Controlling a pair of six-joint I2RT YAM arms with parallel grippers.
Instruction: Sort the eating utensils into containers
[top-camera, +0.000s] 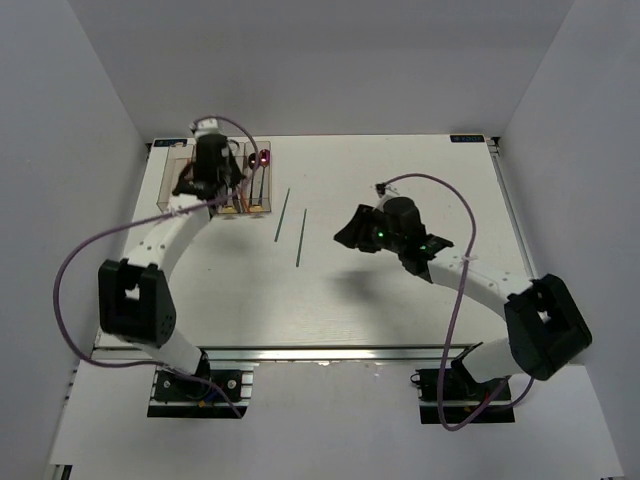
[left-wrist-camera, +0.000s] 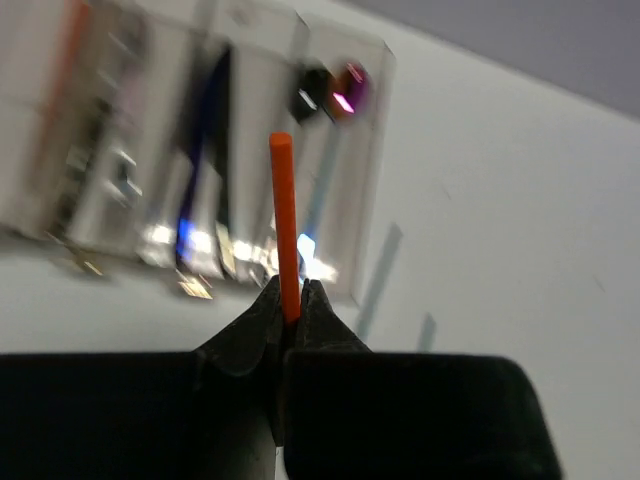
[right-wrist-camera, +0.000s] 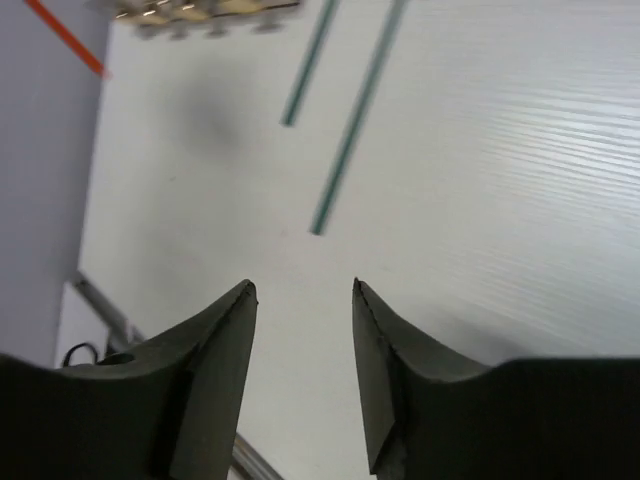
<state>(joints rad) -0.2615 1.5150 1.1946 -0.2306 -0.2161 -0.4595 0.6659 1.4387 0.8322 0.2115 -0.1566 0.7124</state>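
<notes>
— What surface and room were recorded?

— A white matte table (top-camera: 400, 300), finely lined like wood grain in the right wrist view, was seen boxed in by plain pale walls (top-camera: 330, 60).

— And the containers?

— The containers (top-camera: 180, 180) were made out as long, narrow bins of clear, glossy plastic, joined in a row. A shiny pink-red spoon (left-wrist-camera: 347, 95) was seen in the end bin; a dark blue piece (left-wrist-camera: 205, 120) one bin along was too blurred to be named.

— How was the left gripper found?

— The left gripper (left-wrist-camera: 291, 305) was seen just over the containers, its black fingers pinched tight on a slim, smooth orange chopstick (left-wrist-camera: 284, 220), which stood straight out from the tips.

— And the other?

— The right gripper (right-wrist-camera: 300, 300) was seen well apart from the containers, its jaws parted about halfway, with nothing between them.

— What was left out?

— A nearer green chopstick (top-camera: 282, 215) and a farther green chopstick (top-camera: 302, 238), both thin and straight, were seen flat beside the containers, roughly parallel and apart.
</notes>
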